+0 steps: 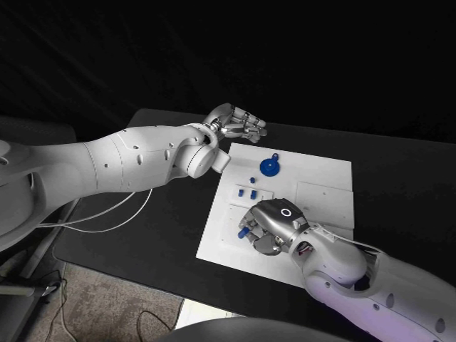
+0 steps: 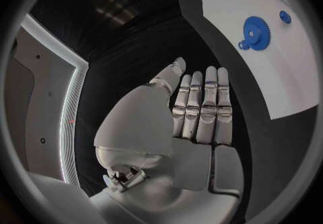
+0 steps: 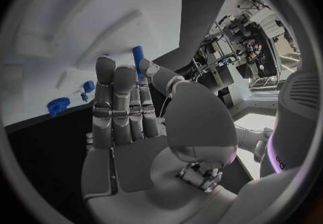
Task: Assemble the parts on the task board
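The white task board point(image 1: 300, 206) lies in the middle of the black table. On its far part lies a blue gear point(image 1: 270, 167) point(image 2: 255, 33) point(image 3: 57, 105), and two small blue pieces point(image 1: 249, 193) point(image 3: 88, 86) sit nearer the middle. My right hand point(image 1: 272, 226) point(image 3: 128, 111) hovers over the board's near left part. A blue peg point(image 1: 242, 232) point(image 3: 139, 56) sits between its thumb and a fingertip and looks pinched. My left hand point(image 1: 236, 122) point(image 2: 198, 111) hangs just beyond the board's far left corner, fingers straight and side by side, holding nothing.
Raised white blocks and recesses point(image 1: 320, 192) mark the board's right half. Bare black table point(image 1: 402, 178) lies to the right of the board. Another small blue piece point(image 2: 285, 16) lies beside the gear. White cables point(image 1: 105, 214) hang under my left arm.
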Available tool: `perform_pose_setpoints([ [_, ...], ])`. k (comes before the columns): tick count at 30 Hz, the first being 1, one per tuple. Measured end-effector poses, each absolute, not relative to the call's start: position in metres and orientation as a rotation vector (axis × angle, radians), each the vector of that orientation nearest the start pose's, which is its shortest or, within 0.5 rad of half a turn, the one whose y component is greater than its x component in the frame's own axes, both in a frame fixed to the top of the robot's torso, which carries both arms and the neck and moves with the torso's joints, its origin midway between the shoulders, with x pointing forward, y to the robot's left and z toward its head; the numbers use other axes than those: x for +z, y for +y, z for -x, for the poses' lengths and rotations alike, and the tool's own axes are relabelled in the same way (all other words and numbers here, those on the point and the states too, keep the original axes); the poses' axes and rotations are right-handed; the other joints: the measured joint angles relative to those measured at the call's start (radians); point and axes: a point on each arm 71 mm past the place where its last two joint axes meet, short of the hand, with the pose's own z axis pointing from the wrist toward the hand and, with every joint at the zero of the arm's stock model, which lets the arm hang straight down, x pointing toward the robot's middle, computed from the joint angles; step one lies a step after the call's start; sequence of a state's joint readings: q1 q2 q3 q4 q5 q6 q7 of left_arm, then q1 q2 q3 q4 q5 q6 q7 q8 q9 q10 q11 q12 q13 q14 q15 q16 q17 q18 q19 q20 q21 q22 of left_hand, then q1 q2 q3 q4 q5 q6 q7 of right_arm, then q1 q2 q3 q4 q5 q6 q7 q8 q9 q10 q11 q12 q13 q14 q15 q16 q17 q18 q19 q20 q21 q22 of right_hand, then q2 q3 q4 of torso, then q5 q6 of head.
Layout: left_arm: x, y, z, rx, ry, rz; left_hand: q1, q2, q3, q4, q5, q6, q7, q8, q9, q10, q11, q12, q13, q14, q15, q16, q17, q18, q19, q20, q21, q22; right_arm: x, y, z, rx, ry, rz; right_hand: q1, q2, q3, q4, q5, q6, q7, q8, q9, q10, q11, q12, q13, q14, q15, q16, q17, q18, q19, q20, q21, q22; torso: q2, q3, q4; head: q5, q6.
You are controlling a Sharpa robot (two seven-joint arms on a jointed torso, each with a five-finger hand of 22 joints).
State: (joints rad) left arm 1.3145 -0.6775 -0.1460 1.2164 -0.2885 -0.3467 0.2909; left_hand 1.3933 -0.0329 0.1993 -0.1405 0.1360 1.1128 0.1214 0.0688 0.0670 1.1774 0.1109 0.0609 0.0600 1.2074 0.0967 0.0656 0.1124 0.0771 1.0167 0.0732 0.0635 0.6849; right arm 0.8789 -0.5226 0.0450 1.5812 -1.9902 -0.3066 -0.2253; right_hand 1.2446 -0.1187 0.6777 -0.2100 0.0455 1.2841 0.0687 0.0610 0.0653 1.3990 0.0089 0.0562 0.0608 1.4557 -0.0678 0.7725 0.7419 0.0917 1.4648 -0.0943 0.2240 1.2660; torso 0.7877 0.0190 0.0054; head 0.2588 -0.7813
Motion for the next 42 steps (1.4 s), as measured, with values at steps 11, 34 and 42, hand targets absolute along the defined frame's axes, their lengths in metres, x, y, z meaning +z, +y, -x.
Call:
perform_pose_setpoints([
  [11, -0.172, 0.217, -0.551, -1.218, 1.505, 0.791, 0.000, 0.000, 0.000, 0.000, 0.000, 0.000, 0.000, 0.000, 0.000, 0.000, 0.000, 0.000, 0.000, 0.000, 0.000, 0.000, 0.000, 0.000, 0.000, 0.000, 0.000, 0.000, -0.263, -0.027, -0.385, 0.800, 1.569, 0.541, -0.003, -0.002, -0.002, -0.001, -0.003, 0.000, 0.000, 0.000, 0.000, 0.000, 0.000, 0.000, 0.000, 0.000, 0.000, 0.000, 0.001, 0.000, 0.000, 0.000, 0.000, 0.001, 0.000, 0.0006, 0.0000, -0.003, -0.002],
  [34, -0.172, 0.215, -0.551, -1.222, 1.508, 0.789, 0.000, 0.000, 0.000, 0.000, 0.000, 0.000, 0.000, 0.000, 0.000, 0.000, 0.000, 0.000, 0.000, 0.000, 0.000, 0.000, 0.000, 0.000, 0.000, 0.000, 0.000, 0.000, -0.267, -0.012, -0.381, 0.786, 1.579, 0.583, -0.012, -0.012, -0.024, 0.015, 0.029, -0.013, 0.010, -0.001, 0.000, -0.026, 0.007, 0.000, 0.003, -0.001, 0.002, -0.005, -0.008, -0.005, 0.000, 0.000, -0.007, -0.002, 0.000, -0.0020, 0.0010, -0.009, -0.005],
  [42, -0.172, 0.215, -0.551, -1.222, 1.509, 0.789, 0.000, 0.000, 0.000, 0.000, 0.000, 0.000, 0.000, 0.000, 0.000, 0.000, 0.000, 0.000, 0.000, 0.000, 0.000, 0.000, 0.000, 0.000, 0.000, 0.000, 0.000, 0.000, -0.272, -0.012, -0.379, 0.787, 1.592, 0.581, -0.048, -0.048, -0.085, 0.046, 0.047, -0.100, 0.025, 0.008, 0.004, -0.117, 0.035, 0.000, 0.000, -0.003, 0.015, -0.004, -0.016, 0.024, 0.002, 0.016, -0.021, -0.023, 0.000, -0.0008, 0.0000, -0.008, -0.006],
])
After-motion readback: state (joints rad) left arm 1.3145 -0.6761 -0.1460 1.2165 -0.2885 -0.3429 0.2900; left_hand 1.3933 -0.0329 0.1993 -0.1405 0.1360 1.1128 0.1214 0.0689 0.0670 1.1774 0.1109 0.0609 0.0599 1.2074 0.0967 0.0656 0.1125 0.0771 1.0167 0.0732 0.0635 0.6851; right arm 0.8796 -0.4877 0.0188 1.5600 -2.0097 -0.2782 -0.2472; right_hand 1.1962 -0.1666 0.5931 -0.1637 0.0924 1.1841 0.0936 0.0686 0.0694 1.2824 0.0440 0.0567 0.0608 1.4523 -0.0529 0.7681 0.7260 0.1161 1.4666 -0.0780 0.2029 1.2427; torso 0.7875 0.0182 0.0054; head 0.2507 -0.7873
